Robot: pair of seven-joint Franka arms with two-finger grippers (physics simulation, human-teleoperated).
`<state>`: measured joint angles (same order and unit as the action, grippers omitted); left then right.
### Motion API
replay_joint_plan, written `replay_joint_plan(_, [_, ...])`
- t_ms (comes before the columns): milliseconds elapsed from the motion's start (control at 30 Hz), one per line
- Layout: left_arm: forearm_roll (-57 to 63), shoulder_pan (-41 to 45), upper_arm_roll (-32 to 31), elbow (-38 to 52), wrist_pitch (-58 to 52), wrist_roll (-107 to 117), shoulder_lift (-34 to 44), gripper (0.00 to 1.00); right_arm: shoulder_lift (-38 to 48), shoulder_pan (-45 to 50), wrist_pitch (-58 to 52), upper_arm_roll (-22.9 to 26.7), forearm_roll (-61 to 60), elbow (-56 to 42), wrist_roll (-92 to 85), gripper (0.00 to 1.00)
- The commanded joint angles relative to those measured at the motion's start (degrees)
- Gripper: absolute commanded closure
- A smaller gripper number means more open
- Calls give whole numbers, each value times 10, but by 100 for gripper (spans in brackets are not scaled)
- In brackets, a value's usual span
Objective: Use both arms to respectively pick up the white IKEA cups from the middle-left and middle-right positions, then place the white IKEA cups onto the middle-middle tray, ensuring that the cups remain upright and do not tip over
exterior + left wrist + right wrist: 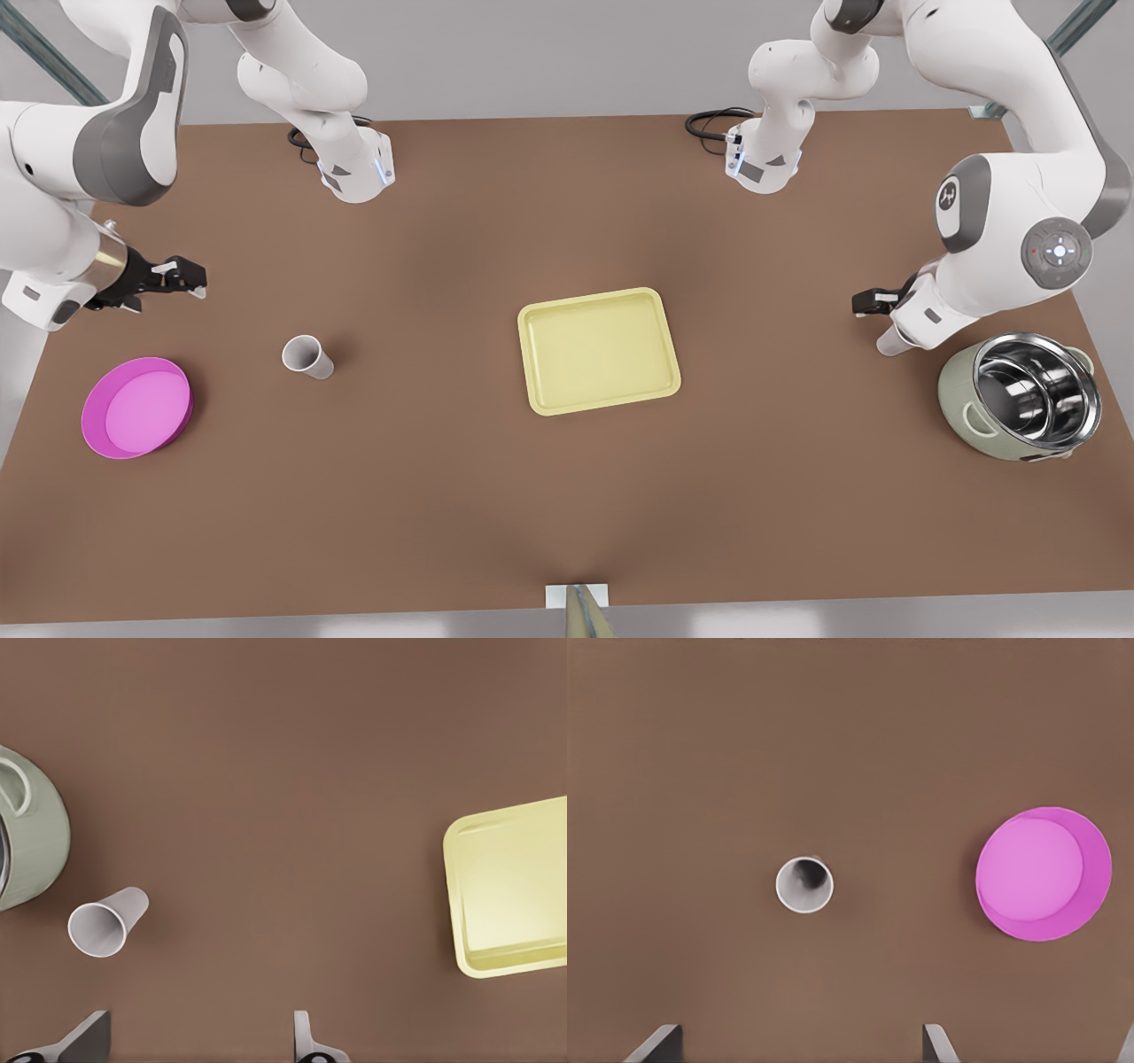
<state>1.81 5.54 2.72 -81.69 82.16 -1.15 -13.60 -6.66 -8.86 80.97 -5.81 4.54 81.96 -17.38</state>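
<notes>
One white IKEA cup [307,356] stands upright on the brown table at the front view's left; from the right wrist view I look straight down into it [804,884]. My right gripper [182,276] hovers open above the table, up and to the left of it, its fingers [660,1041] wide apart. A second white cup [108,921] stands beside the green pot in the left wrist view; the arm hides it in the front view. My left gripper [864,303] is open, fingers [306,1041] spread. The pale yellow tray [598,350] lies in the middle [514,886] with nothing on it.
A magenta bowl [137,408] sits at the front view's left, close to the first cup [1044,873]. A steel-lined green pot [1019,394] stands at the far right, next to the second cup [31,842]. Both arm bases stand at the table's back edge.
</notes>
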Motion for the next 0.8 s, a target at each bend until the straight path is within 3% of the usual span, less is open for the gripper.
replay_joint_plan(0, [0,0,0,-1,1,-9,1,0,0,0,6,0,2,0,-13,0])
replay_joint_plan(67, [-1,-13,5,-45,13,-12,2,0,-2,1,6,0,0,2,-12,0])
replay_joint_plan(200, [0,-18,69,-214,304,-38,-14,0,-67,2,82,-2,-6,9,-12,0])
replay_joint_plan(467, [0,-81,85,-266,404,-55,-67,0,-70,-2,321,-2,-16,179,-11,0])
replay_joint_plan(767, [2,-96,90,-342,400,-55,-71,0,-41,-15,444,1,-16,329,-11,0])
